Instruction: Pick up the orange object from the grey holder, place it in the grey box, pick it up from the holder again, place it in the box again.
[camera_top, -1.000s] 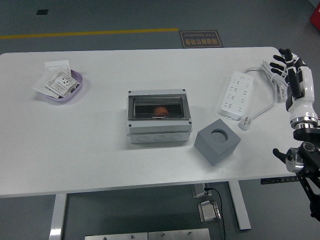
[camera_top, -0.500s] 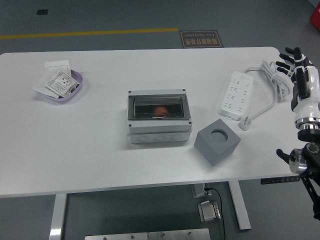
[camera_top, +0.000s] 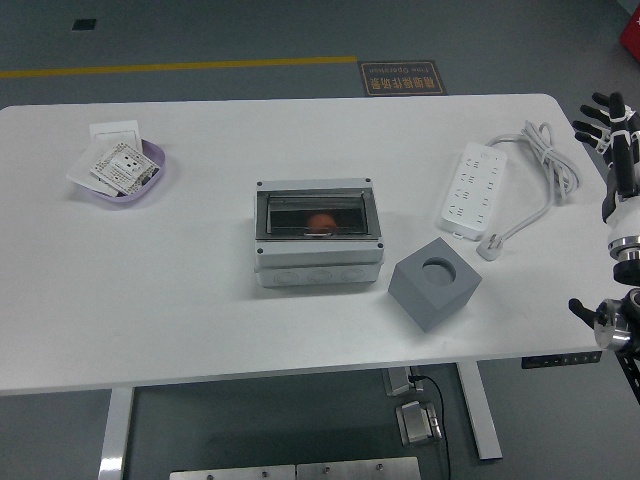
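You are looking at a table (camera_top: 150, 300) where the orange object (camera_top: 321, 222) is lying inside the grey box (camera_top: 318, 233), seen through its clear lid, while the grey holder (camera_top: 434, 283) just to the box's right is showing an empty round socket. Your right hand (camera_top: 612, 130) is hanging at the far right edge, beyond the table's corner, with its fingers spread and holding nothing; the left hand is out of view. Judging by this, one placement is done and the step in hand is waiting on the holder being refilled, so you are best keeping that hand clear of the table until an object is sitting in the socket. When you are reaching in, come over the holder from above and from the right, since the white power strip (camera_top: 470, 191) and its coiled cord (camera_top: 545, 160) are lying between your hand and the holder, and the plug (camera_top: 489, 245) is resting close to the holder's far corner. Close your fingers around the object only, lift straight out of the socket, then carry it left to the box. As for writing, a dark floor sign (camera_top: 401, 77) beyond the table is bearing lettering too small to read, and the printed cards in the purple dish (camera_top: 124, 170) at the left are equally illegible.
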